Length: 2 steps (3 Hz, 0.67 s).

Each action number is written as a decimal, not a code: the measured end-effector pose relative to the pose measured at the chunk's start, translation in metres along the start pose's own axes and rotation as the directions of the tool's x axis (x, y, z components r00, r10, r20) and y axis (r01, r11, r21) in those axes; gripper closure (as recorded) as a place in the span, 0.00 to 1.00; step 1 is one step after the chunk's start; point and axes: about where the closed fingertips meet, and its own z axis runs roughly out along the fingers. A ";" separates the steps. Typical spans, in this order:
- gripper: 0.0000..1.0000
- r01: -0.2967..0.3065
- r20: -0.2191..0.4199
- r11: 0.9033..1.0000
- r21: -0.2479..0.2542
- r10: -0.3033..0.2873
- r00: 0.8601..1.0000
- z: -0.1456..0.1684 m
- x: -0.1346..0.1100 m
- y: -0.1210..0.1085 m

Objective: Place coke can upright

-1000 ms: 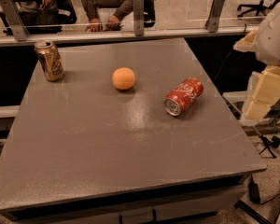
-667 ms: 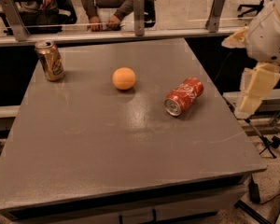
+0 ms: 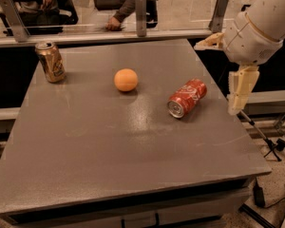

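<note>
The red aluminium coke can [image 3: 186, 98] with white script lies on its side on the right half of the flat grey table [image 3: 109, 151], near the right edge. Its silver top faces the near-left; its base points toward the far right. Nothing touches the can.

Left of the can and slightly farther back, well apart from it, sits a round orange fruit [image 3: 126, 80]. A gold-tan aluminium can [image 3: 50, 61] stands upright near the far left corner.

The cream two-finger gripper [image 3: 214, 79] hangs in the air just beyond the right table edge, right of the coke can and apart from it. Gripper state: released, fingers [image 3: 240, 87] spread wide, one pointing left and one pointing down, nothing held.

A glass barrier with grey metal posts [image 3: 141, 13] borders the far table edge.
</note>
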 end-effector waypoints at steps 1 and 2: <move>0.00 0.148 0.011 0.987 -0.068 -0.148 0.989 0.019 -0.004 -0.010; 0.00 0.277 0.010 0.951 -0.138 -0.278 0.961 0.038 -0.008 -0.015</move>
